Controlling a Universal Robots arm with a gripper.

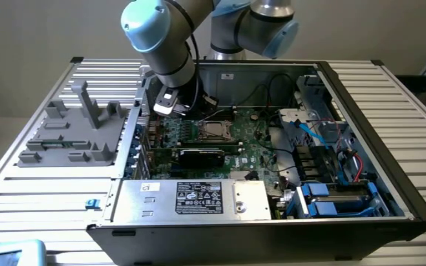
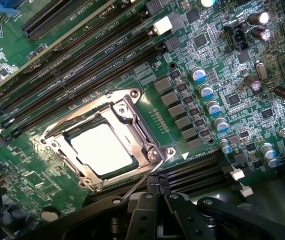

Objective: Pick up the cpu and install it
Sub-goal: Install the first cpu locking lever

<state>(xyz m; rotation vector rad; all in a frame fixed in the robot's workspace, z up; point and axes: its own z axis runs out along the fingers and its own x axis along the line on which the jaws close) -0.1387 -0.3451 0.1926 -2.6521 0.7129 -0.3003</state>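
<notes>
The gripper [image 2: 158,187] is nearest, its black tips pressed together and pinching nothing, poised just over a corner of the socket beside the thin wire lever [image 2: 138,184]. The cpu [image 2: 101,149] lies flat in the socket, framed by the metal load plate [image 2: 141,134]. The step looks like securing it. I judge it wants a slow, straight press on metal only, with the tips kept off the bright lid and the nearby capacitors [image 2: 206,91].

In the exterior view, with the cpu as dial centre, the graphics card [image 1: 202,156] lies at 6 o'clock and the power supply [image 1: 191,198] farther along that line. The case [image 1: 272,238] lies open on a ribbed metal table [image 1: 412,105]. A grey fixture [image 1: 72,138] sits at 9 o'clock, and a plain wall [image 1: 50,27] stands behind.
</notes>
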